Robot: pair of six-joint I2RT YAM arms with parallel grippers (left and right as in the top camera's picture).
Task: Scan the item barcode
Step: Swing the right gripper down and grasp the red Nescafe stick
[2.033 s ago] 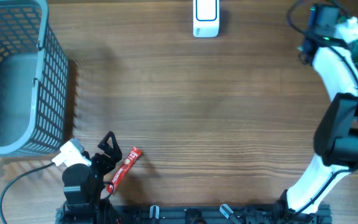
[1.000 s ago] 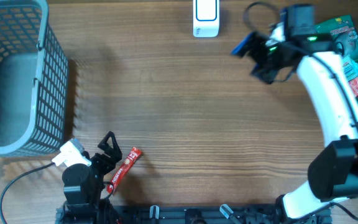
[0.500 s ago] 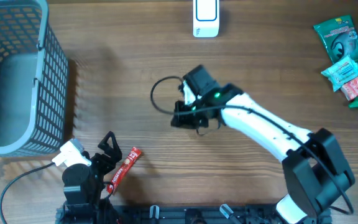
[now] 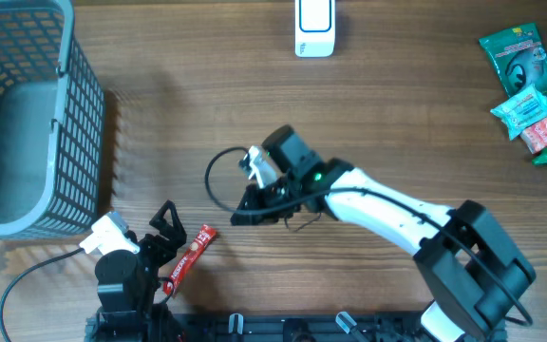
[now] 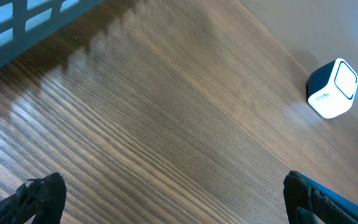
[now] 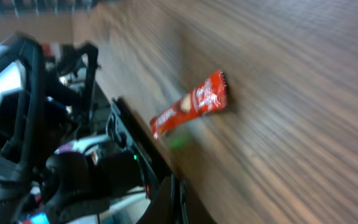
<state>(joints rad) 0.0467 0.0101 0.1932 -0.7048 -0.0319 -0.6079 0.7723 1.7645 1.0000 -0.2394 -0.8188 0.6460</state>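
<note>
A red snack packet [image 4: 190, 258] lies flat near the table's front edge, right beside my left arm; the right wrist view shows the packet [image 6: 190, 104] blurred, ahead of the fingers. The white barcode scanner [image 4: 314, 27] stands at the far edge, and the scanner [image 5: 333, 88] also appears in the left wrist view. My right gripper [image 4: 239, 218] hangs just right of the packet and apart from it, jaws shut with nothing between them [image 6: 176, 200]. My left gripper [image 4: 167, 226] rests open next to the packet, holding nothing [image 5: 176, 202].
A grey mesh basket [image 4: 74, 114] fills the left side. Several packets and a bottle [image 4: 530, 85] lie at the far right. A black cable loop [image 4: 218, 180] trails off the right wrist. The left arm's base [image 6: 48, 124] sits just left of the packet.
My right arm has swept from the far right across the table down to the front left, close to the red packet, and its jaws have shut. The left arm has stayed put.
</note>
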